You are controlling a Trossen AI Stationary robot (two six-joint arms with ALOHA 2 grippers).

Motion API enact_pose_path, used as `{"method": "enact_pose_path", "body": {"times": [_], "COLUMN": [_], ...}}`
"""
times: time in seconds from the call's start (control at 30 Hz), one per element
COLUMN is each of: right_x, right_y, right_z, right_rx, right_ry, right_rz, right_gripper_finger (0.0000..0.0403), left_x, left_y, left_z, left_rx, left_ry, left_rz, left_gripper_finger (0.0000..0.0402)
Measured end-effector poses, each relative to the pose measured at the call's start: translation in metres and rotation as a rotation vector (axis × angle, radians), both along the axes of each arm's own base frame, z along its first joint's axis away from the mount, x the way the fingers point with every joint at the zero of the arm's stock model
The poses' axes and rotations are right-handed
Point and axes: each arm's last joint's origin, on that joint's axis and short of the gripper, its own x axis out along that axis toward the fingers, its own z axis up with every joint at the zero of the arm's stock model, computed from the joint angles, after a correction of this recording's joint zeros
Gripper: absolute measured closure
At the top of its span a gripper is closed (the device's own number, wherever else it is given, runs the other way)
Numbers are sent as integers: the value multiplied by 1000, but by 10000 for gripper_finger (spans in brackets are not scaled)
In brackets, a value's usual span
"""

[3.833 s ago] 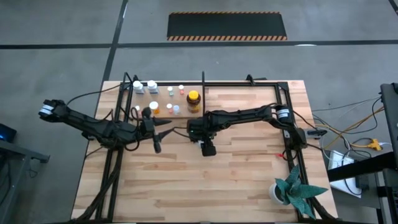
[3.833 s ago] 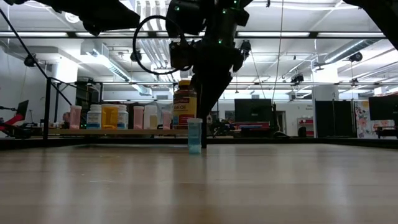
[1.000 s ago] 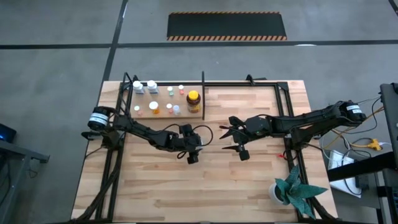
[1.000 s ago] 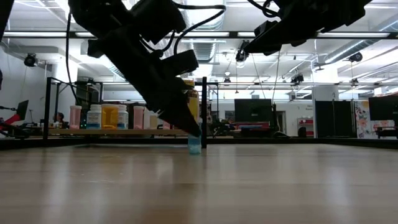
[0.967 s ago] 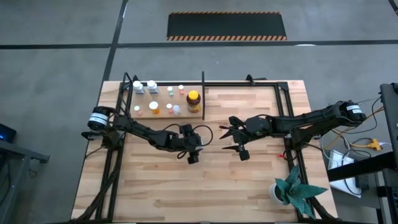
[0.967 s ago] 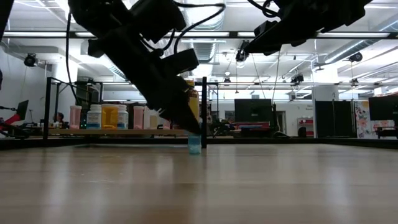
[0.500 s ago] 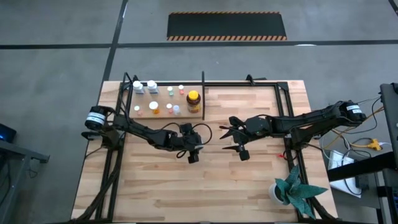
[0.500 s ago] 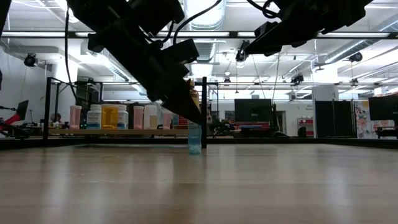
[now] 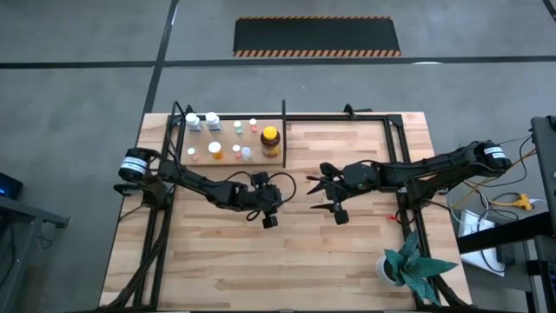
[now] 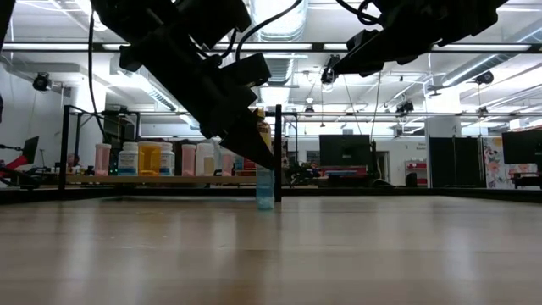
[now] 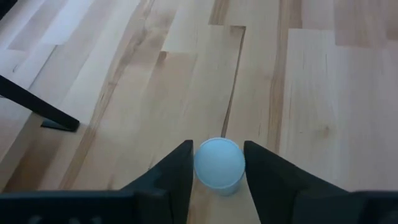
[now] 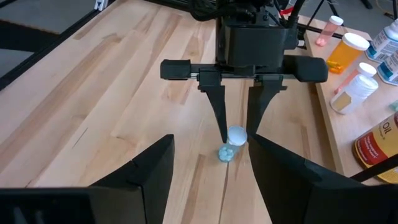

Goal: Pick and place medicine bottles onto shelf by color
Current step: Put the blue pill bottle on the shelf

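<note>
The wooden table (image 9: 347, 252) carries the shelf (image 9: 228, 139) at its far left corner, with the other medicine bottles (image 9: 215, 150) standing on its board. In front of the shelf, the left gripper (image 11: 216, 169) is closed on a pale blue bottle (image 11: 218, 164) and holds it. Just right of that bottle, the right gripper (image 9: 321, 193) hangs above the table with jaws spread wide, holding nothing.

Even, bright overhead light (ceiling strips glaring in the low view), soft shadows.
</note>
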Motion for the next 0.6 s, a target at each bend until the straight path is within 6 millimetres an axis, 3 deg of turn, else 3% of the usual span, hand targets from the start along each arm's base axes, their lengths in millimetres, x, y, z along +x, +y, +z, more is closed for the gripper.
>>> {"method": "enact_pose_path", "body": {"times": [0.4, 0.6], "right_x": [0, 0], "right_y": [0, 0], "right_z": [0, -1], "right_rx": [1, 1], "right_ry": [1, 4], "right_rz": [0, -1], "right_gripper_finger": [204, 204], "left_x": [-1, -11], "left_y": [0, 1], "left_z": [8, 33], "left_rx": [-4, -3], "left_ry": [-22, -6], "left_rz": [-1, -3], "left_gripper_finger": [295, 296]}}
